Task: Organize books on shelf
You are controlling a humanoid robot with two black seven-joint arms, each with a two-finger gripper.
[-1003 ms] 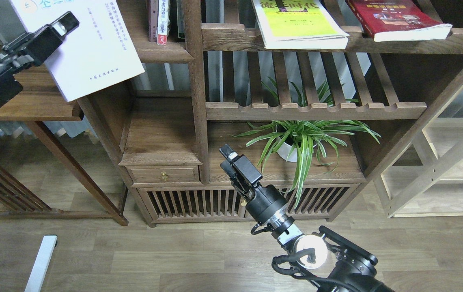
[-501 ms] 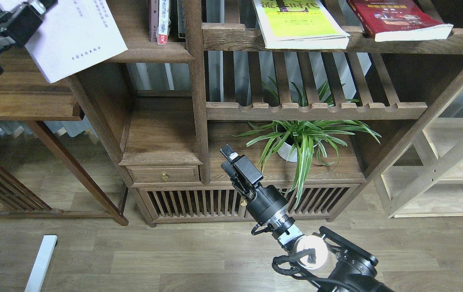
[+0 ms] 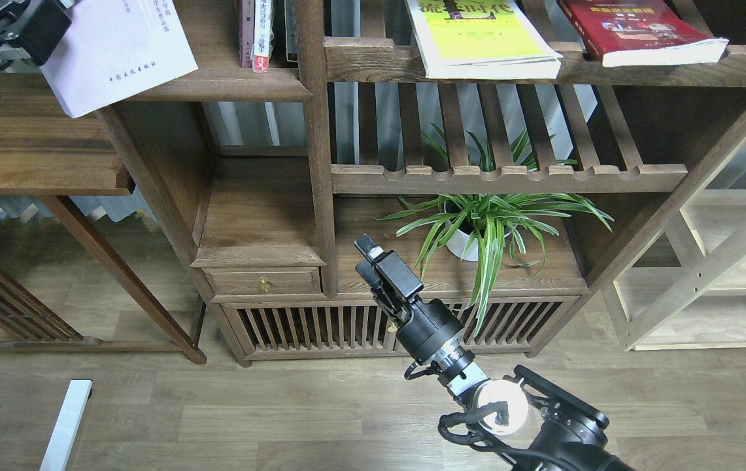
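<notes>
Books are the business here, and the white one [image 3: 118,55] has climbed: a second ago it hung lower, its bottom corner below the side table's [image 3: 33,163] top, and now that corner sits below the plank shelf's [image 3: 229,85] moulded front edge, with the top of the cover out of view. The left gripper [image 3: 39,26] has risen and drawn back toward the top-left corner with it, and it grips the book by its left edge; its fingers are mostly cut off by the edge of view, yet the hanging book argues that they are closed on it. I judge this to mean the book is not yet high enough to be slid onto that shelf, beside the narrow upright books [image 3: 256,33] (whether it touches the plank yet I cannot tell). The yellow-green book [image 3: 477,46] and the dark red book [image 3: 641,33] lie flat on the upper right rail, unmoved. The right gripper [image 3: 376,261] has not stirred: it points up before the spider plant [image 3: 490,222], its fingers close together, holding nothing.
</notes>
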